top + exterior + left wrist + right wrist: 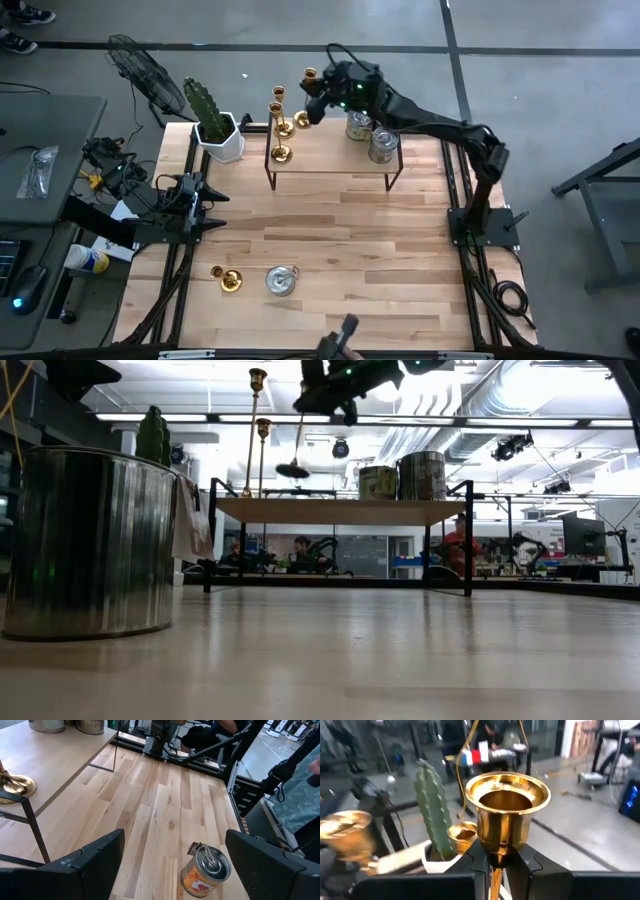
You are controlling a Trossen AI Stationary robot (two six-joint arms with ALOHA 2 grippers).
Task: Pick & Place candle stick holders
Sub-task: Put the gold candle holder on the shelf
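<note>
From above: right gripper point(316, 100) carries a gold candlestick point(303, 118) over the raised shelf point(330, 160); two gold candlesticks point(280, 125) and two silver holders point(372, 138) already stand there. One gold point(227, 278) and one silver holder point(281, 281) remain on the table.

Table level: stem hangs clear above shelf.

Left wrist: jaws wide, empty, parked at the table's left edge.

Right wrist: fingers point(470, 860) clamp the stem.

Judgement: past halfway.

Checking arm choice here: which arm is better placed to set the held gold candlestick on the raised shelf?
Right. The right gripper already clamps the gold candlestick above the shelf; the left gripper waits open at the table's left edge.
</note>
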